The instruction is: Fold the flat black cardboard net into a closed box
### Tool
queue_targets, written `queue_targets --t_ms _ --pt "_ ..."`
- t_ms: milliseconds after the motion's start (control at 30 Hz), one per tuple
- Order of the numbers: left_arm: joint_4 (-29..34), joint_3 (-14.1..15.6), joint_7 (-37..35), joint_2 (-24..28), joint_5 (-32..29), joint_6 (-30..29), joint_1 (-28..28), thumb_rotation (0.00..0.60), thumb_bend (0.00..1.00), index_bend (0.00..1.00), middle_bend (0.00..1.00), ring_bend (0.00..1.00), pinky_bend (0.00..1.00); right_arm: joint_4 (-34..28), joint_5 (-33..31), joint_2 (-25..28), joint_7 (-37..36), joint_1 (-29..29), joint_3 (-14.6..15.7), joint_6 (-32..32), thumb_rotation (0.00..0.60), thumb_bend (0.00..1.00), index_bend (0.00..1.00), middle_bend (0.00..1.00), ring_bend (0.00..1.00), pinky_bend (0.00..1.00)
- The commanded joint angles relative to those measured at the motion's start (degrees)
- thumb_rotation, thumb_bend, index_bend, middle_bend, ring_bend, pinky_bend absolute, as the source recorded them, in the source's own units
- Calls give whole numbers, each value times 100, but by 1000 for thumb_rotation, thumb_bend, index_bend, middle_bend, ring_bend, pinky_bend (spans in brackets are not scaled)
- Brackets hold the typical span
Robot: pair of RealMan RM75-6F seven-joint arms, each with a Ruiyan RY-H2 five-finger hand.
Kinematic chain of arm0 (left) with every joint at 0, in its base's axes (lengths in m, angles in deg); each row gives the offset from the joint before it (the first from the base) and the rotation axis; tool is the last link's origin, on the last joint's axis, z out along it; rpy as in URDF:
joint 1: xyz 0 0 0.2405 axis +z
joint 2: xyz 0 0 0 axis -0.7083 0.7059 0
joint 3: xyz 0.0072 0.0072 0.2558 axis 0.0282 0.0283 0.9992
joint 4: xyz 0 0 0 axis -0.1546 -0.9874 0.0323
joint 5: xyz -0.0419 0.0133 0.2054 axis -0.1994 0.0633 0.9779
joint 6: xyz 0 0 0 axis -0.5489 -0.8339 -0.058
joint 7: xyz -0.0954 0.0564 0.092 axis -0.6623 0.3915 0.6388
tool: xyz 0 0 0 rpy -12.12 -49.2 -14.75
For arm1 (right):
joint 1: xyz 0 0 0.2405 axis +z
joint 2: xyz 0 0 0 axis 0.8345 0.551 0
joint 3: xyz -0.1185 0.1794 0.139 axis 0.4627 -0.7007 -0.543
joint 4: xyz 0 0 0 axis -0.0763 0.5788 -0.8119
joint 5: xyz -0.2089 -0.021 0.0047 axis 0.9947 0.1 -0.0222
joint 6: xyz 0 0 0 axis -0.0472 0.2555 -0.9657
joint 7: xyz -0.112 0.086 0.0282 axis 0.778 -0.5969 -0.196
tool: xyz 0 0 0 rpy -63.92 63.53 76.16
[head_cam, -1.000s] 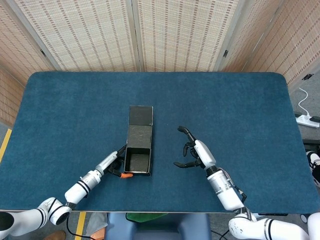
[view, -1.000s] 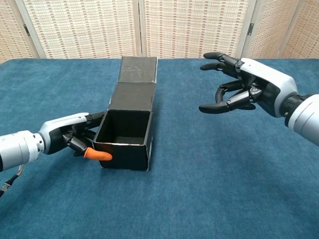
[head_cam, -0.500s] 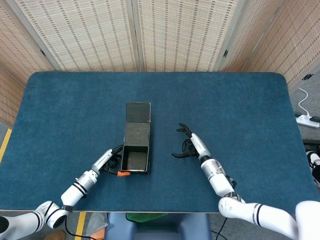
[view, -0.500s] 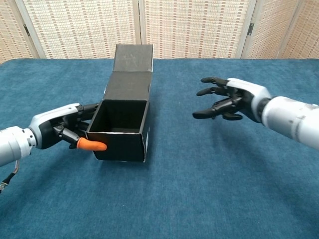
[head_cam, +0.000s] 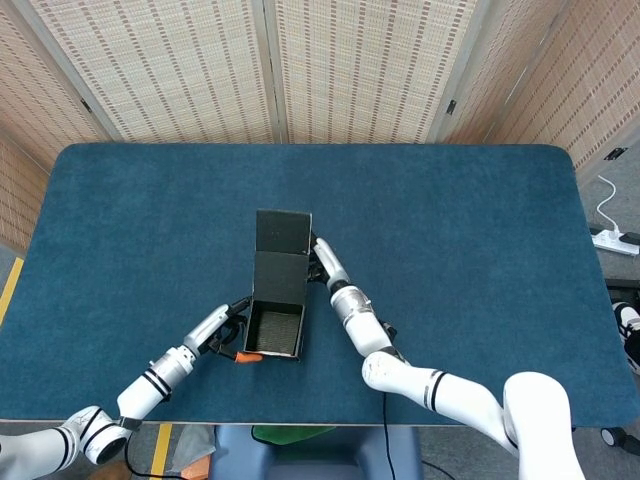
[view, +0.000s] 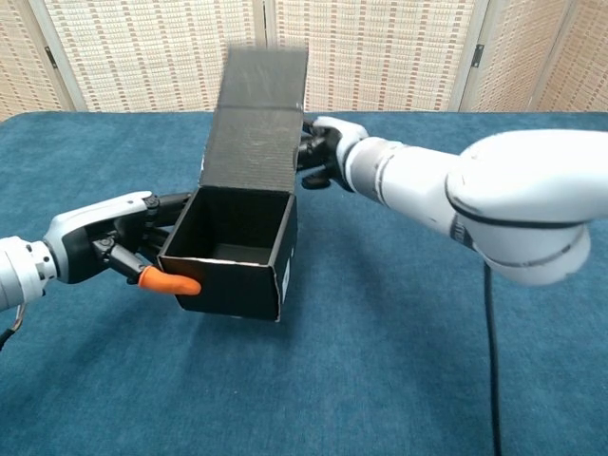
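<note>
— Fingers first: what is the left hand doing?
— It grips the near left corner of the black box, dark fingers curled against the left wall and an orange-tipped one laid across the front wall.
— And the box itself?
— It is held a little left of centre just above the blue surface, toward the near edge. Its top is open, and the interior is dark.
— Anything behind the opening?
— The lid flap rises from the back wall, standing nearly upright in the chest view, its upper part blurred.
— Where is the right hand?
— Behind the flap's right edge, with the white forearm reaching in from the right. Its dark fingers touch the flap there, but whether they are clenched or spread I cannot tell.
— Beyond that?
— Woven screens stand past the far edge of the surface.
</note>
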State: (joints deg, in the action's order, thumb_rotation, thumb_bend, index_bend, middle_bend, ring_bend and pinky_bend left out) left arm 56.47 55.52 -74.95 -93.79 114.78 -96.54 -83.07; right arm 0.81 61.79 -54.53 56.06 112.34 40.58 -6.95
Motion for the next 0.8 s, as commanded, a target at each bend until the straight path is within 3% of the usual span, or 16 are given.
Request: queue_targets --t_ms 33,200,400,600,700,800 --pt "-62 -39 128 -57 -118 169 -46 600 209 556 542 660 890 -448 -63 149 -235 56 -274 -161 600 0 0 187 642 1000" --pt "-185 -147 270 -135 -439 574 -117 600 209 552 537 660 889 -1573 -12 839 -244 -143 -158 -665 600 0 9 223 650 1000" --pt "-245 -293 555 -244 -808 820 -79 600 209 536 535 660 889 -2401 178 1542 381 -154 643 -873 600 0 36 263 679 1000" --pt "-131 -494 1147 -388 -1318 911 67 600 208 493 501 687 897 -2573 525 1585 1443 42 1389 -25 600 0 54 266 694 1000" --pt "11 -577 1481 -382 -1564 998 113 600 208 417 446 713 899 -2546 685 1454 1898 87 1635 417 600 0 62 267 700 1000" --pt "147 -598 1831 -328 -1645 1014 142 600 203 273 350 723 899 -2505 877 1330 2200 94 1782 746 600 0 63 266 700 1000"
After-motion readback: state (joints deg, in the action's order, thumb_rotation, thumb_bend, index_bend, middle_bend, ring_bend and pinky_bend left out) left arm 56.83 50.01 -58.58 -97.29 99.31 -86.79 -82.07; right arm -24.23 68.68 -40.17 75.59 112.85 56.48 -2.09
